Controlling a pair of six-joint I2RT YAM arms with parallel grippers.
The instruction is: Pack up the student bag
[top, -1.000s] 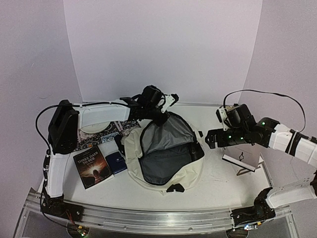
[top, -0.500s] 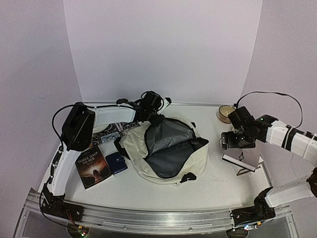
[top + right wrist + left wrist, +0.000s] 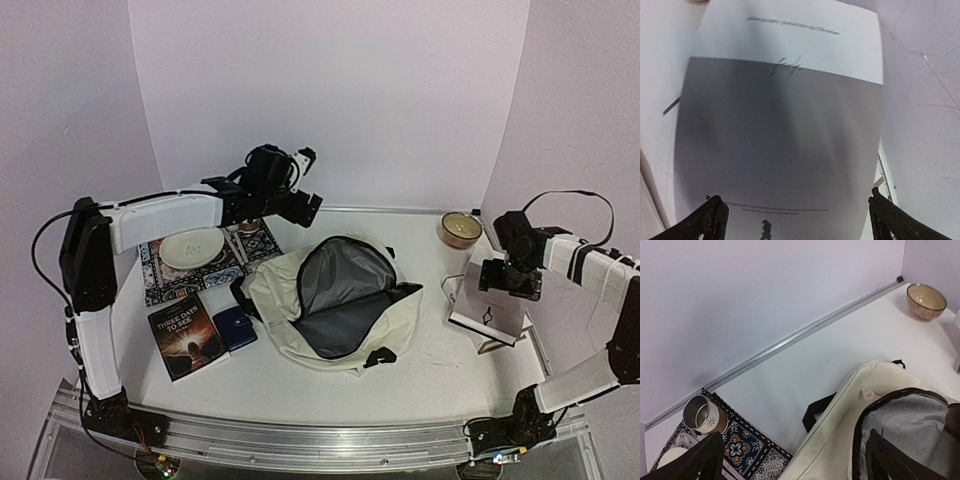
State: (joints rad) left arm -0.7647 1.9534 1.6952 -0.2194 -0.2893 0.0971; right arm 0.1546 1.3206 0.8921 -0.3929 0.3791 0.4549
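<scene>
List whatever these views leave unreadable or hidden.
- Print on the white booklet: blurred in the right wrist view, too small from the top.
- Student bag interior: part hidden under its own rim, top view.
- Plate: mostly cut off by the left wrist view's bottom edge.
- Blue item beside the book: too small to identify, top view.

**Student bag: one item, open**

Student bag (image 3: 335, 305): a large soft backpack of cream fabric. It lies flat near the middle of the desk (image 3: 440, 385). The main compartment is unzipped and gapes wide, facing upward, so the grey lining shows. A black zipper band runs round the mouth. The far flap stands up in an arch and the near side sags low. A black strap shows at the left edge and a black buckle at the near right edge. In the left wrist view a black strap loop lies on the desk against the bag's far side.
</scene>
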